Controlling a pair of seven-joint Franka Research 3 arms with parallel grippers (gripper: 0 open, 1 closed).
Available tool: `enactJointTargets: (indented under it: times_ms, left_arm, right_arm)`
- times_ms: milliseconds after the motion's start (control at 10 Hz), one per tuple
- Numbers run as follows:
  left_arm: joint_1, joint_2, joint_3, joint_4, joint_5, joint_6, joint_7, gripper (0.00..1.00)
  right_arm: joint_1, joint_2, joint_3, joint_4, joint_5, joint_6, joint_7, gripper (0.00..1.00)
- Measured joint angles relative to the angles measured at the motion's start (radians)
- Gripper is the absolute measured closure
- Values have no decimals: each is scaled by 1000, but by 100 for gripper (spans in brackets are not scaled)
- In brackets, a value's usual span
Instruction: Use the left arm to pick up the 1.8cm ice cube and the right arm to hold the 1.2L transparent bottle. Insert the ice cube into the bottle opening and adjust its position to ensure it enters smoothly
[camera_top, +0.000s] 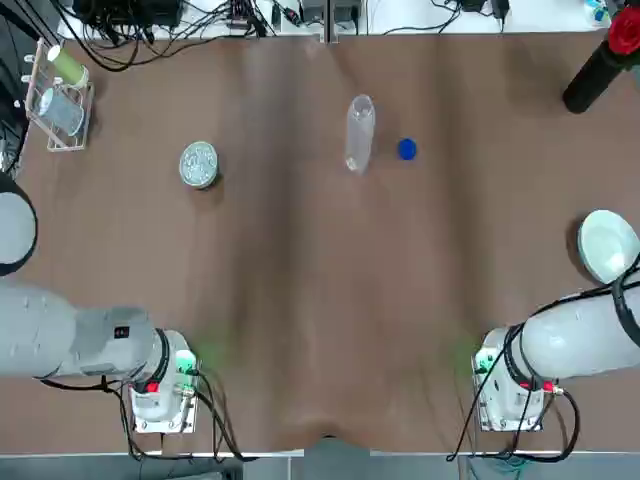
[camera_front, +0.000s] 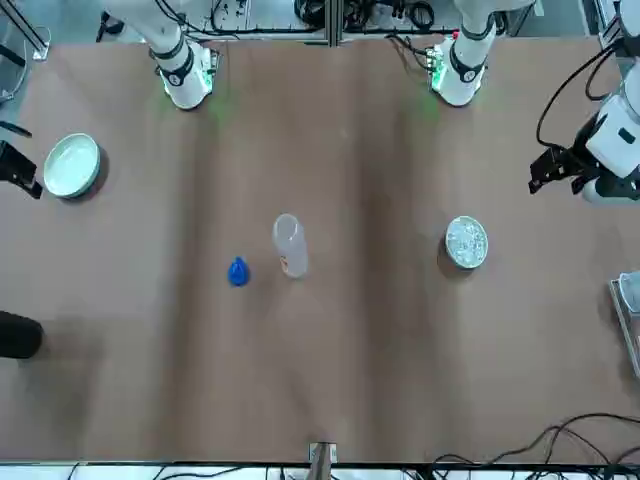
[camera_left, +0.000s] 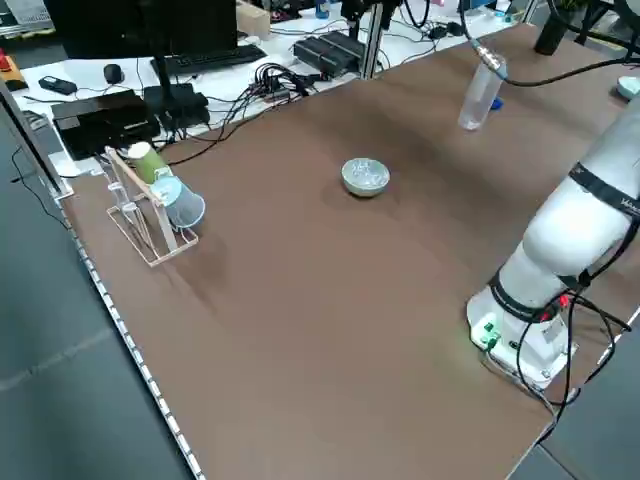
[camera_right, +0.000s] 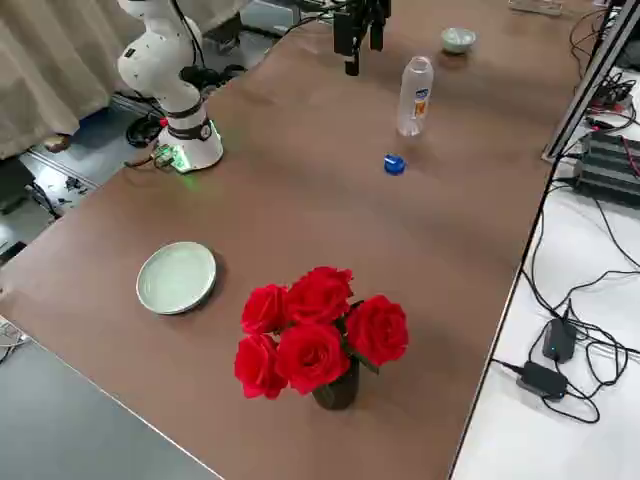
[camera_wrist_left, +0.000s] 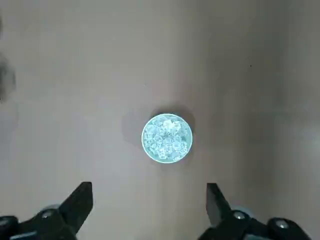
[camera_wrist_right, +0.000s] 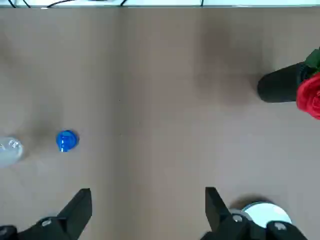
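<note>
While the top view shows only the arms' bases and white links at the near edge, each wrist view shows its own tool. The left tool (camera_wrist_left: 149, 200) hangs high above the round silvery dish of ice (camera_wrist_left: 167, 138), its black fingers spread wide and empty; single ice cubes cannot be told apart in the heap. The right tool (camera_wrist_right: 148, 205) is likewise spread open and empty over bare bench, with the small round blue cap (camera_wrist_right: 66, 140) and the tall clear plastic bottle (camera_wrist_right: 9, 148) off to one side and well apart from it.

On the wide brown bench (camera_top: 300, 300) the bottle stands upright near the middle toward the far edge, uncapped, the blue cap just beside it on the robot's right. The dish of ice sits well apart on the robot's left, level with the bottle.

The right side view shows a label on the bottle and the bunch of red roses in a dark vase (camera_right: 322, 338), beside a pale green plate (camera_right: 177, 277). The left side view shows a wooden rack holding cups (camera_left: 153, 205) at the bench's left corner, and behind the bench a keyboard, black boxes and tangled cables (camera_left: 270, 75).
</note>
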Motion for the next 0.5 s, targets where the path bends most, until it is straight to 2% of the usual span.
enactJointTargets:
  times_ms: [300,500]
  left_arm:
    - [0,0,-3,1,0,0,-7,0]
    - [0,2,-3,1,0,3,-8,0]
  right_arm:
    - [29,23,11,-3,91,-1,-73,0]
    - [43,68,13,-19,199,-4,-319,0]
